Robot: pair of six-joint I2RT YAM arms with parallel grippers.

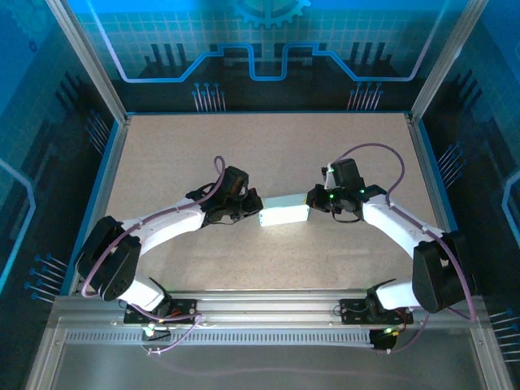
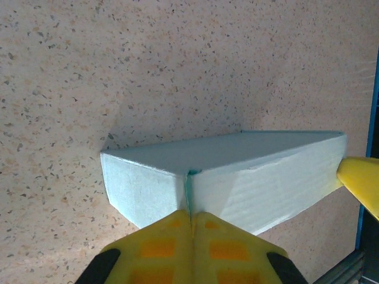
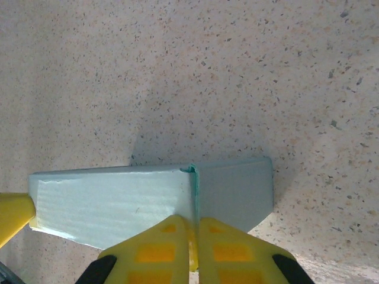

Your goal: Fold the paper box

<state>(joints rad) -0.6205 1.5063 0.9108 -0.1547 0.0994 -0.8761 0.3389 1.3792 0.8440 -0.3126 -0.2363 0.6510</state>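
Pale-blue card, standing as a small rectangular block: the paper box [image 1: 284, 213] sits on the speckled table [image 1: 244, 154] about at its centre, a touch toward 6 o'clock in the overhead view, its long axis running 9 to 3. The left gripper [image 1: 250, 209] meets it at the 9 o'clock end and the right gripper [image 1: 313, 199] at the 3 o'clock end. Each wrist view shows yellow fingers [image 2: 166, 236] pressed together on a thin upright seam at a corner of the box, so both tools are clenched on card. Pinching from opposite ends looks meant to press the end flaps flat against the walls, each arm bracing the box against the other's push so it neither slides nor skews. I judge the folding to be nearly done, with probably only these corner seams left to seat. The risk is crushing the thin walls, or a flap springing open on release
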